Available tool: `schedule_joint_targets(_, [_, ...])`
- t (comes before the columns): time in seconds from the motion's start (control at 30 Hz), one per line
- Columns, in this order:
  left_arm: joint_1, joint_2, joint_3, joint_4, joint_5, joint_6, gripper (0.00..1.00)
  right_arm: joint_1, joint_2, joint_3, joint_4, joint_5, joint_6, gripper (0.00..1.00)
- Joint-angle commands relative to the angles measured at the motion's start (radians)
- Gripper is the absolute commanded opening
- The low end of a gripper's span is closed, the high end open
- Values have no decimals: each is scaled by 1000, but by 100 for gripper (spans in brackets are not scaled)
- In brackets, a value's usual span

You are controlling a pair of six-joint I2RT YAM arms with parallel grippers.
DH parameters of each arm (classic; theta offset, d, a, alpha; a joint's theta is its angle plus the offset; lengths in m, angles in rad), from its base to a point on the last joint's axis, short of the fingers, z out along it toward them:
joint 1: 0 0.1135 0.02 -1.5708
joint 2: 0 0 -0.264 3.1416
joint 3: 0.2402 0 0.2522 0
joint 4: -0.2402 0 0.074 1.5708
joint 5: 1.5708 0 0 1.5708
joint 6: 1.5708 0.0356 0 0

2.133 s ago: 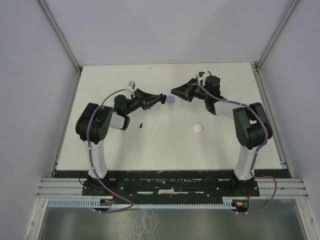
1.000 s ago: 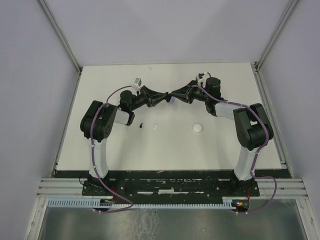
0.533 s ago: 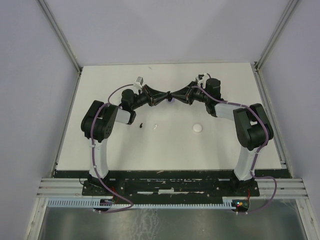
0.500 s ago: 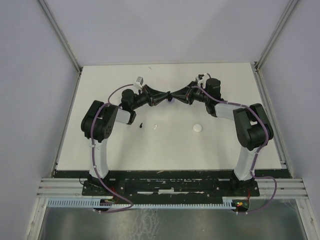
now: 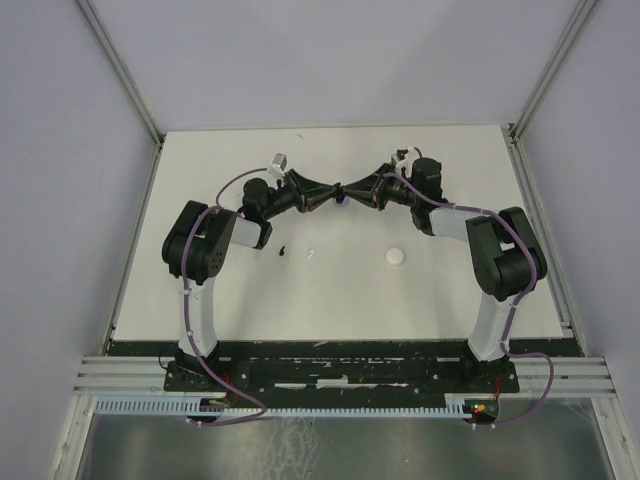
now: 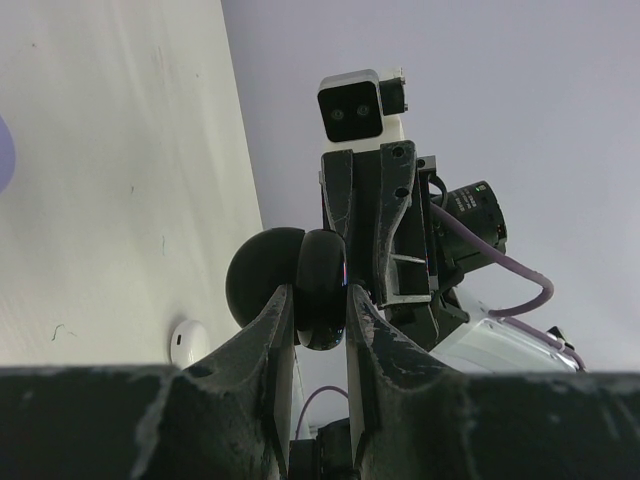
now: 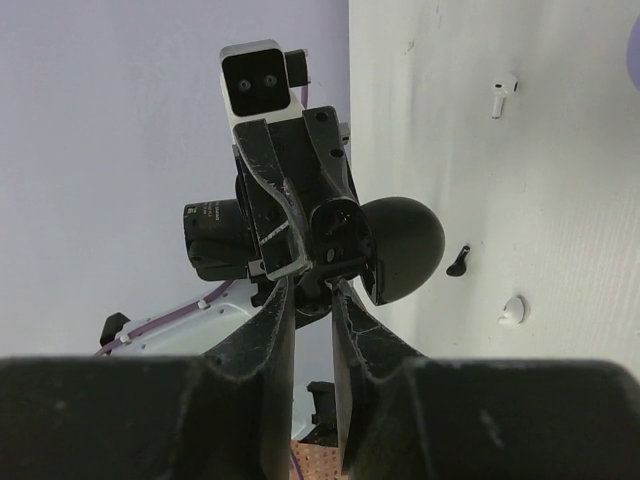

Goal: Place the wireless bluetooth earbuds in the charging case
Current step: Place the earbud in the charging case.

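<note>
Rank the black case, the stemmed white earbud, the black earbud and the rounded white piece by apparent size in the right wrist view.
1. black case, though it sits nearer the camera than the table.
2. stemmed white earbud, only slightly ahead.
3. black earbud and rounded white piece: too alike to rank.

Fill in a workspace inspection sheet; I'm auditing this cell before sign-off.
Surface: white tabletop, faint marks.
Job's things: black round charging case, lid open, held off the table; black earbud, white earbud and white stemmed earbud loose on the table.
Clutter: white round disc; lilac round disc, mostly out of view.
Grippers: left gripper shut on the case; right gripper nearly closed at the case, contents unclear.
Cables: purple cables along both arms.
Surroundings: grey walls, metal frame rail.
</note>
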Motion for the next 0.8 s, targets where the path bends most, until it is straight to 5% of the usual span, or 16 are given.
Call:
schedule_joint_targets(0.0, [-5, -43, 1, 64, 30, 17, 3, 2, -13, -8, 81, -28, -7, 1])
schedule_joint_targets(0.77, [3, -65, -12, 97, 34, -13, 3, -9, 4, -38, 118, -33, 3, 1])
